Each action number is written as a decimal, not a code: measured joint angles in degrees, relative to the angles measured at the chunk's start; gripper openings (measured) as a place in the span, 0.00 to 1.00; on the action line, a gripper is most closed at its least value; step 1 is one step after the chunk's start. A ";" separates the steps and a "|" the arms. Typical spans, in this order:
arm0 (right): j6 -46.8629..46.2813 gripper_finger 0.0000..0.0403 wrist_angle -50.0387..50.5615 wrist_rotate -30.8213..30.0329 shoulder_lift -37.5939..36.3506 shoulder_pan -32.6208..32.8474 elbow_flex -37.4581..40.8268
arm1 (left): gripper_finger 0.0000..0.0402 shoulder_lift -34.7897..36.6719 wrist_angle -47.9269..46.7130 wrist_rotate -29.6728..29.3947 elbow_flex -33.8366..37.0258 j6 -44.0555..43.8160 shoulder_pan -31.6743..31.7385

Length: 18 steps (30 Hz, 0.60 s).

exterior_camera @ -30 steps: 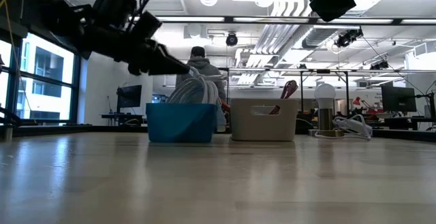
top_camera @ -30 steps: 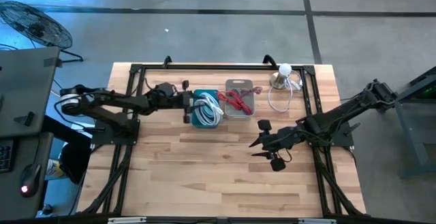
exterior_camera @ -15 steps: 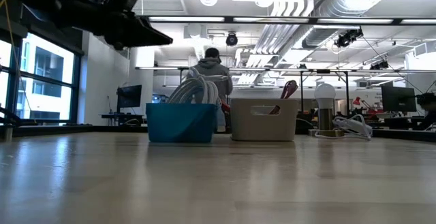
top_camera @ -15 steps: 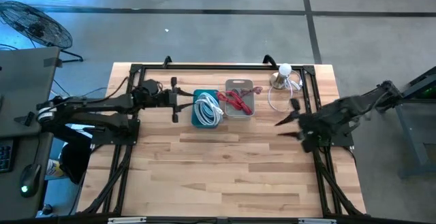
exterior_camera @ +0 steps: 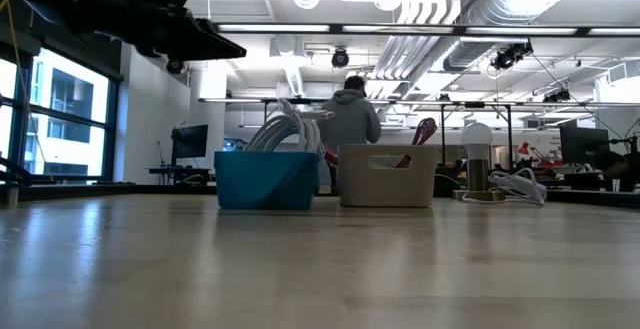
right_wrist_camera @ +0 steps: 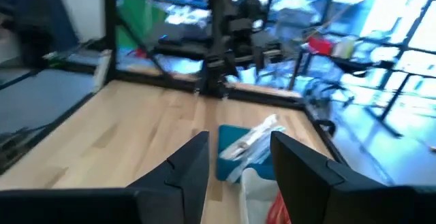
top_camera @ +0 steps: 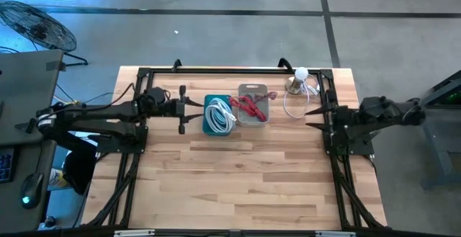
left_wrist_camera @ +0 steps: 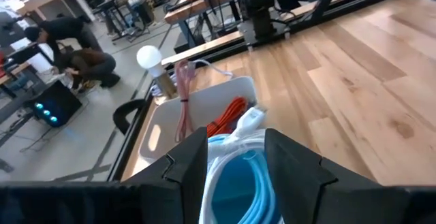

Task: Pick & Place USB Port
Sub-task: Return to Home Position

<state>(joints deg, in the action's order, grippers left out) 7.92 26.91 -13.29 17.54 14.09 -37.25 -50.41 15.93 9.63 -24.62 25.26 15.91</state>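
A blue bin [top_camera: 218,116] holds coiled white cables and stands at the table's far middle. Beside it, a white bin [top_camera: 253,106] holds red and orange cables. I cannot pick out a USB port on its own. My left gripper [top_camera: 184,109] is open and empty, just left of the blue bin and above table height; it also shows in the low view [exterior_camera: 225,49]. Its wrist view looks over the blue bin [left_wrist_camera: 238,183] and the white bin [left_wrist_camera: 204,108]. My right gripper [top_camera: 315,114] is open and empty, near the table's right side, pointing toward the bins [right_wrist_camera: 235,159].
A small lamp with a round white bulb [top_camera: 300,75] and its white cord lie at the far right corner. A black frame [top_camera: 230,70] runs round the table. Bare wood [top_camera: 238,172] fills the near half. A person [exterior_camera: 350,119] shows in the room behind.
My left gripper has drawn back from the blue bin's edge toward the table's left and risen. My right gripper has swung from the middle of the table toward the right edge and turned to point at the bins. The bins have stayed put.
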 joint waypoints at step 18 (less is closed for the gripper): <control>-5.37 0.37 -37.97 5.23 -8.29 -13.98 30.67 | 0.36 -0.02 0.14 -2.80 0.00 -0.24 -7.74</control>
<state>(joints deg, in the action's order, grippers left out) 2.55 -11.05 -8.06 9.26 0.11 -6.58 -50.43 16.08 6.83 -24.62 25.02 8.17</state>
